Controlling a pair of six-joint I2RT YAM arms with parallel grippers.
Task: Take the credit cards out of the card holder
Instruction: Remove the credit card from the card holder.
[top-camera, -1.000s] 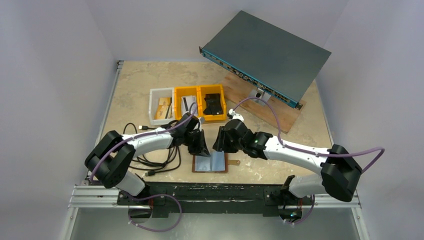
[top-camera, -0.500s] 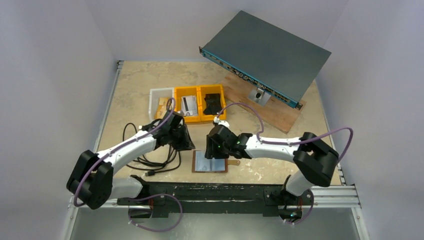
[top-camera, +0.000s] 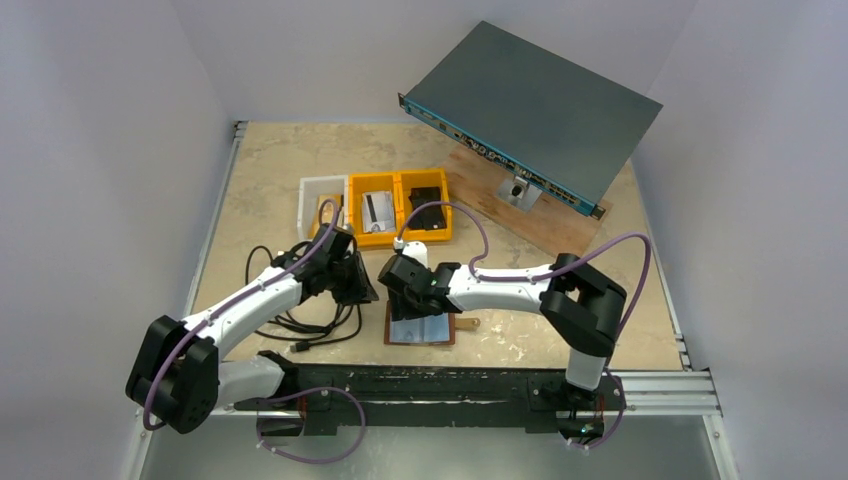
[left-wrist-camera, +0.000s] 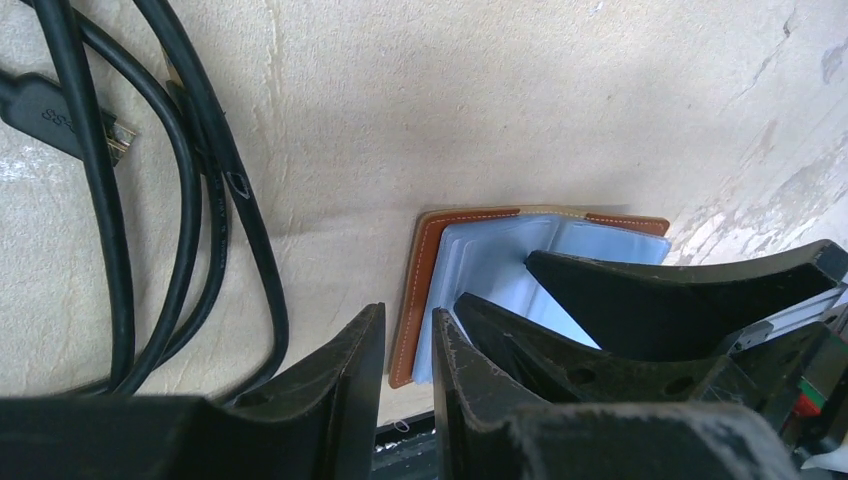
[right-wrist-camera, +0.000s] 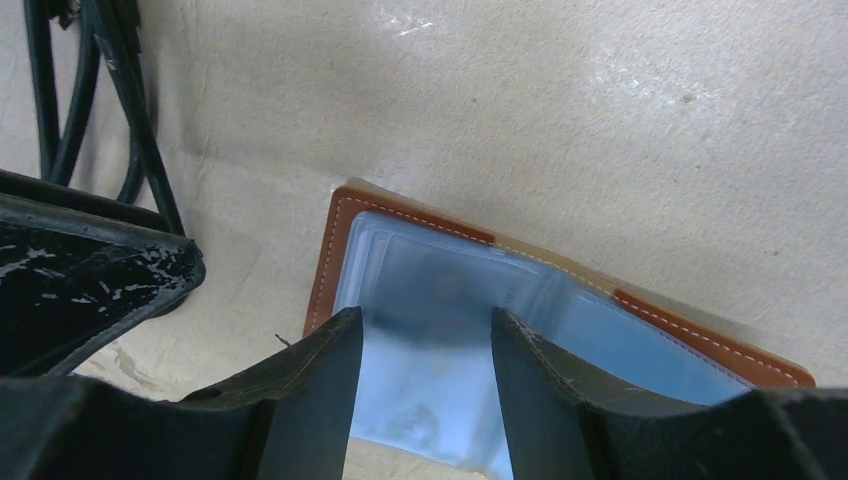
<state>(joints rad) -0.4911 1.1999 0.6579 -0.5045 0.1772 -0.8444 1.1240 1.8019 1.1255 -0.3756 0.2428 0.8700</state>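
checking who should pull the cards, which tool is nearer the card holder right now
Right. The right tool hangs directly over the open card holder, above its left page. The left tool sits just off its left edge, by the cables.

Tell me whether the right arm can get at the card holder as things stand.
Probably yes. The right gripper hangs open just above the card holder, which lies spread flat; nothing shows between them. The left gripper sits off its left edge.
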